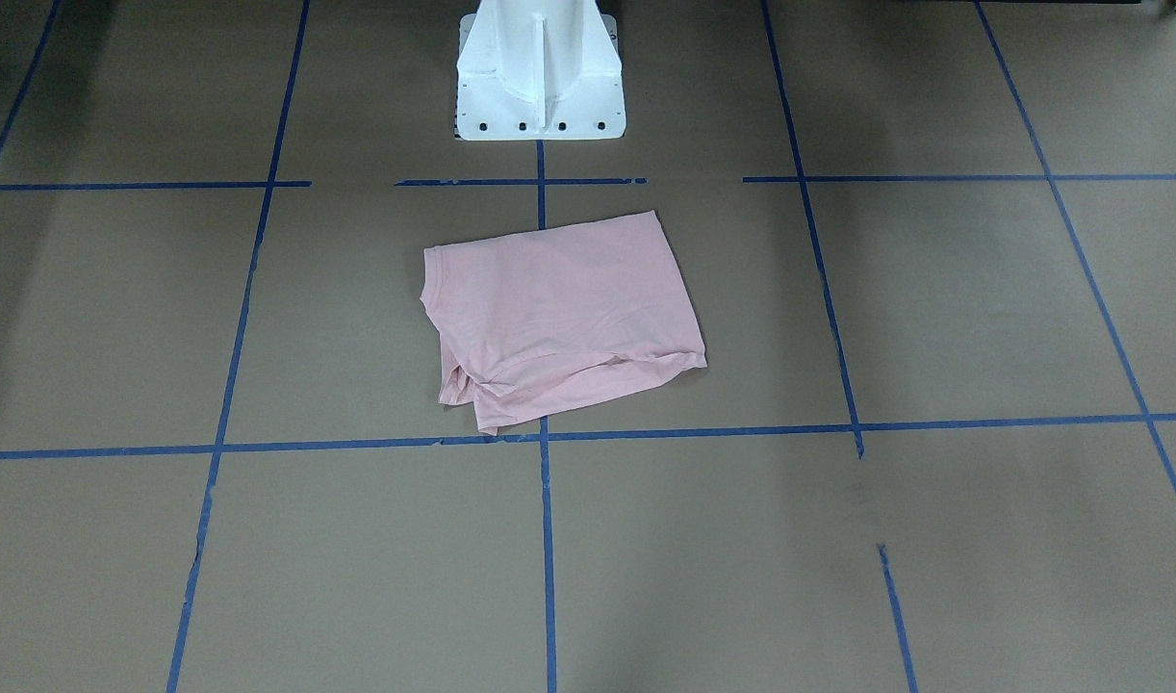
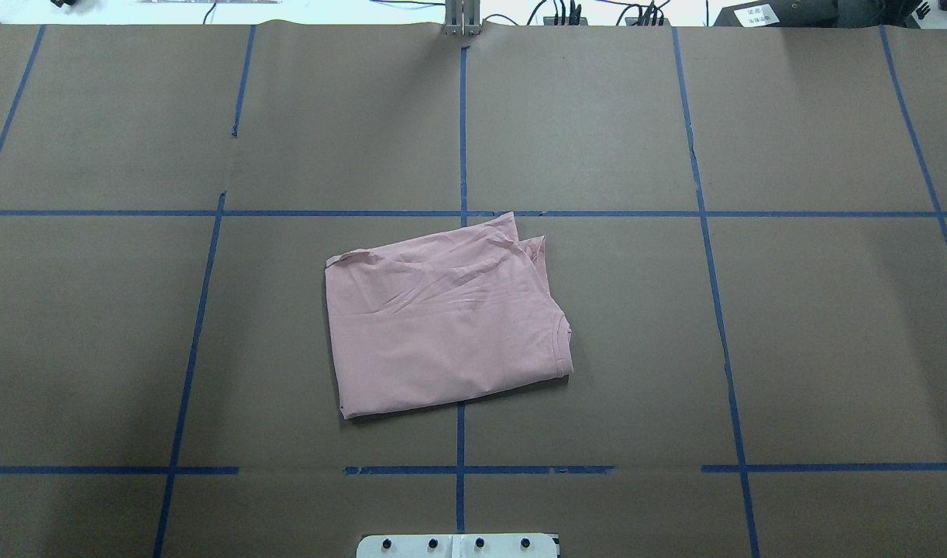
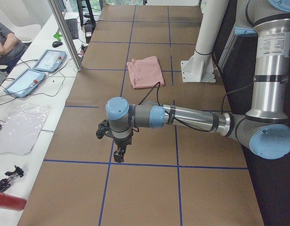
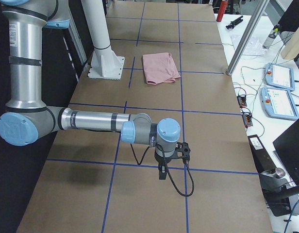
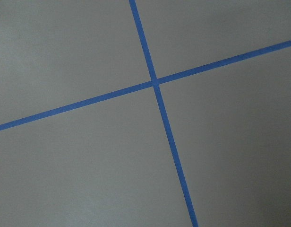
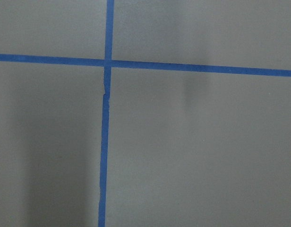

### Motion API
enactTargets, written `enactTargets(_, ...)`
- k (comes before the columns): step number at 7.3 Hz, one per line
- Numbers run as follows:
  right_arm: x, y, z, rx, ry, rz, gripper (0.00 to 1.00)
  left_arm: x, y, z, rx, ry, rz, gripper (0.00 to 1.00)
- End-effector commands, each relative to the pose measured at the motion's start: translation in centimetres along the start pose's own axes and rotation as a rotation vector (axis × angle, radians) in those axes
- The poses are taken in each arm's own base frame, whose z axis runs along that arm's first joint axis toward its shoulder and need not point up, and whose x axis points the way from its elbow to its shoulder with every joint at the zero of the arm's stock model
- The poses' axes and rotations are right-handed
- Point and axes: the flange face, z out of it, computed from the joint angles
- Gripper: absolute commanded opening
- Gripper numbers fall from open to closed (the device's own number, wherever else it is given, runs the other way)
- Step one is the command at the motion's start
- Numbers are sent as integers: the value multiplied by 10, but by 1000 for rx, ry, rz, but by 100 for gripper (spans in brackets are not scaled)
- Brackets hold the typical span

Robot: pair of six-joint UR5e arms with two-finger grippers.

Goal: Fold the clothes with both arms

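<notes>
Left arm (image 3: 192, 118) stretched out low, left hand (image 3: 119, 154) pointing down; right arm (image 4: 91, 120), right hand (image 4: 161, 173) likewise.

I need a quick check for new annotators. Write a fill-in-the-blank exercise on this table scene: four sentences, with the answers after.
1. The folded T-shirt is ___ in colour.
2. The tape lines on the table are ___ in colour.
3. The pedestal near the T-shirt is ___ in colour.
4. Of the left pincer and the right pincer, ___ touches the T-shirt.

Missing words: pink; blue; white; neither.
</notes>
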Motion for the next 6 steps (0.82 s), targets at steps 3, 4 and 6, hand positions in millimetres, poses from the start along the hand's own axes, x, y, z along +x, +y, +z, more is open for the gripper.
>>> enactTargets(3,1,0,1,-1,-1,4,100,-9,11,9,-28,-24,-20,100)
enactTargets(4,1,2,2,-4,-2,4,100,-11,28,28,-37,74,-52,100)
enactTargets(6,2,3,3,-5,-4,7,100,-17,52,40,-35,105,-65,100)
